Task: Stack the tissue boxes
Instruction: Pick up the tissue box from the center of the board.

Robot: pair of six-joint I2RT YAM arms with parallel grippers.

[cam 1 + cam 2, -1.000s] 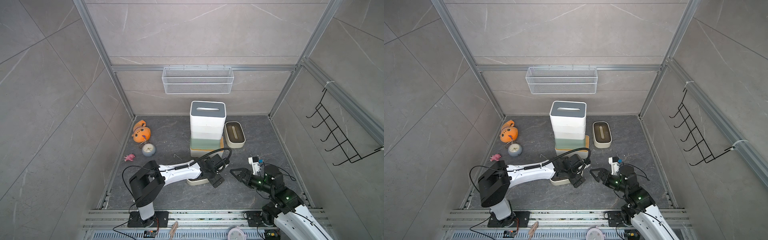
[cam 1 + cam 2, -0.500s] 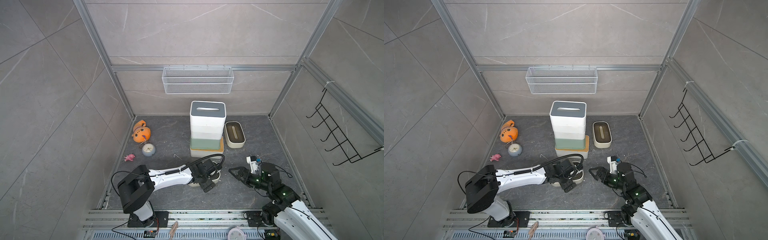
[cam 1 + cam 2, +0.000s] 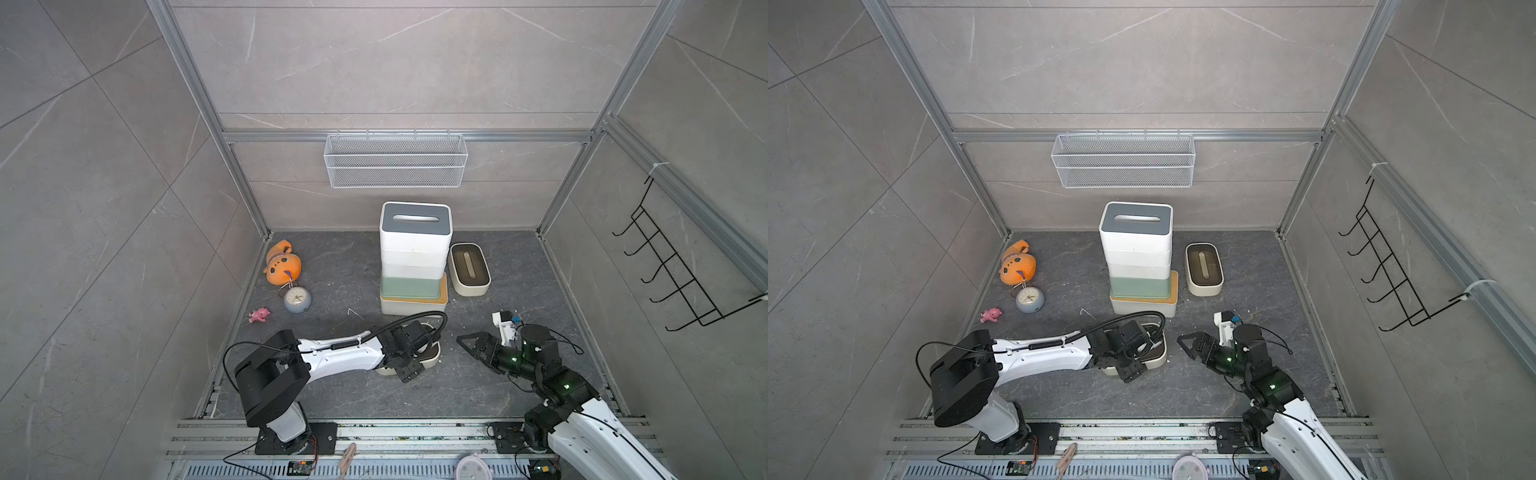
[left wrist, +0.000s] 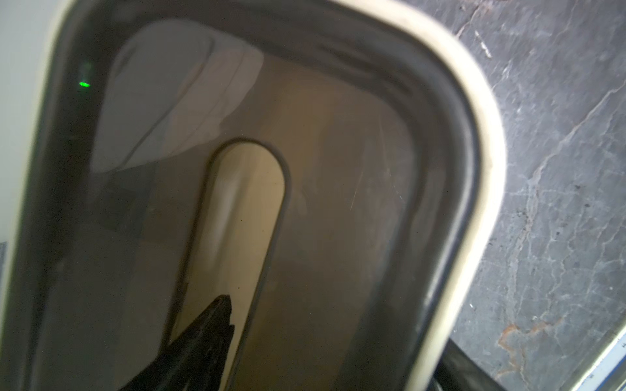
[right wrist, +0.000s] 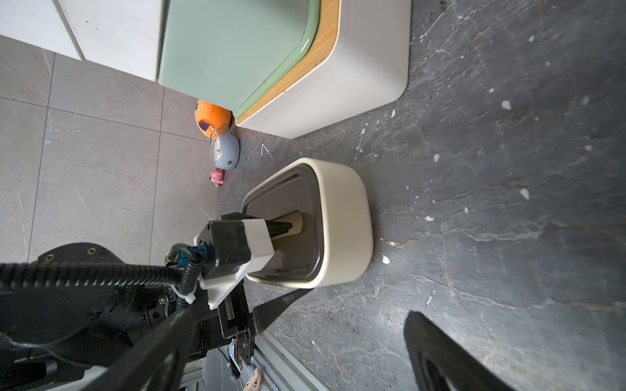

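Note:
A stack of tissue boxes (image 3: 411,257) (image 3: 1136,257) stands mid-floor: grey-lidded white on top, two white, pale green (image 5: 233,47), and a bamboo-lidded one at the bottom. A cream box with a brown lid (image 3: 469,270) sits right of the stack. Another cream, brown-lidded box (image 3: 432,359) (image 3: 1160,357) (image 5: 342,223) lies near the front. My left gripper (image 3: 417,357) (image 5: 298,259) is open astride this box's long wall. One finger (image 4: 216,321) dips into the lid slot and the other is outside the wall. My right gripper (image 3: 465,343) (image 5: 301,313) hangs open to the right of that box, holding nothing.
A white wire basket (image 3: 395,162) hangs on the back wall. An orange plush (image 3: 282,264), a small clock (image 3: 297,300) and a pink toy (image 3: 259,314) lie at the left edge. A black hook rack (image 3: 673,274) sticks out from the right wall.
My left arm has sunk lower over the front cream box and its jaws have narrowed around the wall. The right gripper has stayed open and hardly moved.

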